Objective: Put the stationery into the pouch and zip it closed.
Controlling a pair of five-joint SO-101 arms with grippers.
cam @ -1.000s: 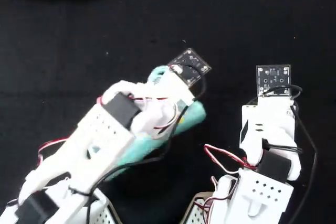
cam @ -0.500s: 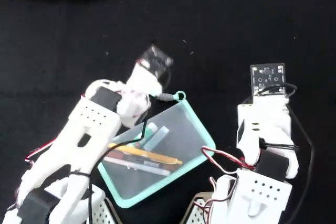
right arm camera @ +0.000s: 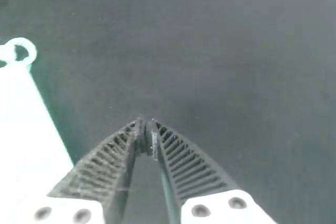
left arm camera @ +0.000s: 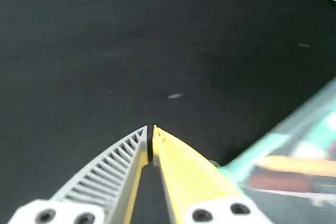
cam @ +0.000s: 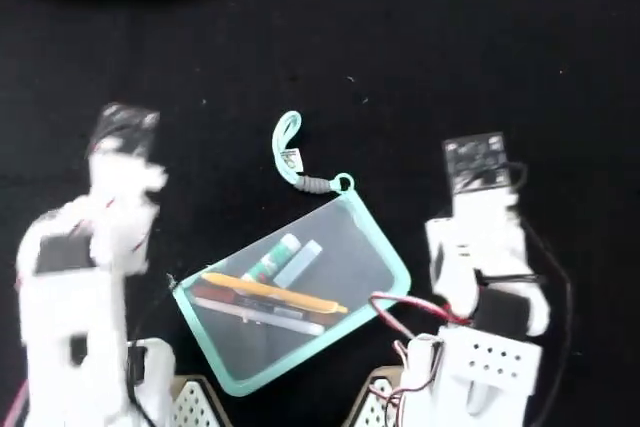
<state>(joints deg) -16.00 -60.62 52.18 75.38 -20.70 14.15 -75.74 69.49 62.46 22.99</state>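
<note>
A clear pouch with teal trim lies flat at the table's middle. Inside it are an orange pen, a green-capped stick and other stationery. Its teal wrist strap curls away from the far corner. My left arm stands left of the pouch, apart from it. The left gripper is shut on nothing above bare cloth, with the pouch's edge beside it. My right arm is right of the pouch. The right gripper is shut and empty, with the pouch's corner ring off to its side.
Black cloth covers the whole table. The arm bases stand at the near edge. There is free room across the far half of the table.
The left arm has swung off the pouch toward the left, uncovering it. The pouch now lies flat with its contents showing. The right arm has shifted slightly left.
</note>
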